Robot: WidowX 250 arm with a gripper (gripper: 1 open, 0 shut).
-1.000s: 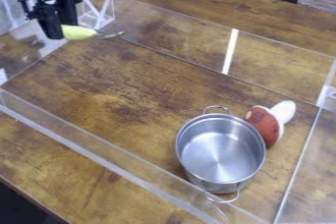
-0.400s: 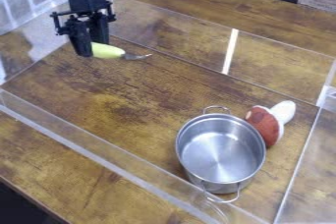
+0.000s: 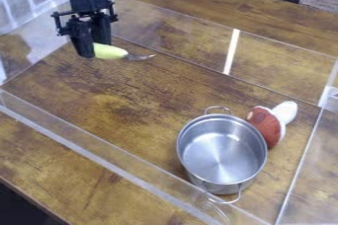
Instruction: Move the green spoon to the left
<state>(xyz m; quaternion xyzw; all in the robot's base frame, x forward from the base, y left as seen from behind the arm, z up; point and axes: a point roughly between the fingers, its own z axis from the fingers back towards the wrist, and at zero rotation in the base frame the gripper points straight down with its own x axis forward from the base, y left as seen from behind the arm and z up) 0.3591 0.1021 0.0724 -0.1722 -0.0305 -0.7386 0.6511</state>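
Note:
The green spoon (image 3: 113, 51) has a thick yellow-green handle and a small silver bowl that points right. It lies level, low over the wooden table, at the upper left of the camera view. My black gripper (image 3: 86, 46) comes straight down from above and is shut on the left end of the spoon's handle. Whether the spoon rests on the wood or hangs just above it, I cannot tell.
A steel pot (image 3: 222, 154) with two loop handles stands at the lower right. A red-brown and white mushroom-like toy (image 3: 272, 122) lies against its right side. A low clear plastic wall (image 3: 93, 148) rings the wooden work area, with a clear upright divider (image 3: 232, 51) at the back.
Over the last second the gripper has moved right and toward the front, carrying the spoon with it. Both have held still for the last half second.

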